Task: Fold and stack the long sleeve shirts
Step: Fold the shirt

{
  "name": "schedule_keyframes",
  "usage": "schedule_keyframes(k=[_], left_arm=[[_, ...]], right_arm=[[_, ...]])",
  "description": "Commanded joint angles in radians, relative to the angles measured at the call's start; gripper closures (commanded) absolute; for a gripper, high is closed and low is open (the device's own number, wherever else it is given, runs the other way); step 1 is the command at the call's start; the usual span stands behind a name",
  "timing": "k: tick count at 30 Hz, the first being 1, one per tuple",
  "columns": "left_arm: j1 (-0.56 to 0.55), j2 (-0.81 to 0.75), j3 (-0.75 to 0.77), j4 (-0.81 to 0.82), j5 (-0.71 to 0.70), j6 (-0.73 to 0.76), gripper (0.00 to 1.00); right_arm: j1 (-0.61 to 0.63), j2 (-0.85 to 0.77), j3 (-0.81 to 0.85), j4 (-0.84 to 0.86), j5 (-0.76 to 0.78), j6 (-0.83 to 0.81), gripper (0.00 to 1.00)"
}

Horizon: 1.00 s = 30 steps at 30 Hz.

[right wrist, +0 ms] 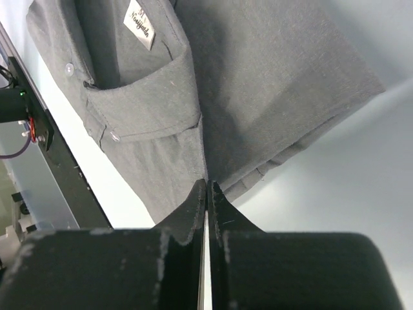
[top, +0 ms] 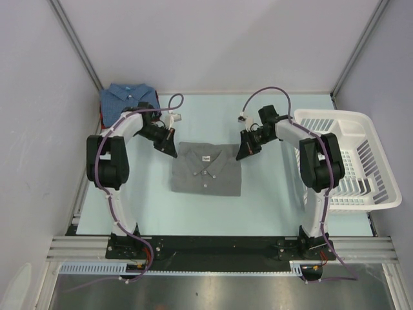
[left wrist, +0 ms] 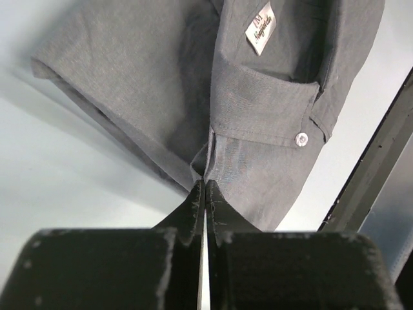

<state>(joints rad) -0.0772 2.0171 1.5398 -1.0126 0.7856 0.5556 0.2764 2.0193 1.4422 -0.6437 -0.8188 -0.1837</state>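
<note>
Folded plain grey collared cloth shirt (top: 206,173), pinched at both collar-end corners, looks ready for stacking.
Left gripper (top: 169,148) and right gripper (top: 246,150) clamp its cloth; the next move probably calls for laying it down mid-table and letting go.

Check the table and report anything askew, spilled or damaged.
Nothing stands out. The grey shirt lies folded mid-table, the left pincer and right pincer shut on its collar-end corners. The blue shirt sits folded at the far left corner; the white basket stands upright.
</note>
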Motion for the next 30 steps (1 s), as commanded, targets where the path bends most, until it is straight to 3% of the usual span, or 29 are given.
schedule_keyframes(k=[1, 15, 25, 26, 28, 30], left_arm=[[0.001, -0.072, 0.08, 0.006, 0.02, 0.044, 1.0], [0.001, 0.1, 0.23, 0.152, -0.055, -0.069, 1.0], [0.001, 0.195, 0.241, 0.207, -0.115, -0.117, 1.0], [0.001, 0.196, 0.243, 0.207, -0.117, -0.124, 0.97], [0.004, 0.189, 0.241, 0.206, -0.12, -0.131, 0.87], [0.025, 0.133, 0.206, 0.215, -0.048, -0.128, 0.65]], right_arm=[[-0.025, -0.074, 0.034, 0.065, 0.009, 0.012, 1.0], [-0.059, 0.074, 0.158, 0.156, 0.093, 0.038, 1.0], [-0.04, 0.153, 0.187, 0.176, 0.152, 0.039, 1.0], [-0.039, 0.151, 0.187, 0.173, 0.155, 0.041, 1.0], [-0.039, 0.13, 0.198, 0.15, 0.167, 0.04, 0.86], [-0.048, 0.086, 0.207, 0.13, 0.167, 0.046, 0.68]])
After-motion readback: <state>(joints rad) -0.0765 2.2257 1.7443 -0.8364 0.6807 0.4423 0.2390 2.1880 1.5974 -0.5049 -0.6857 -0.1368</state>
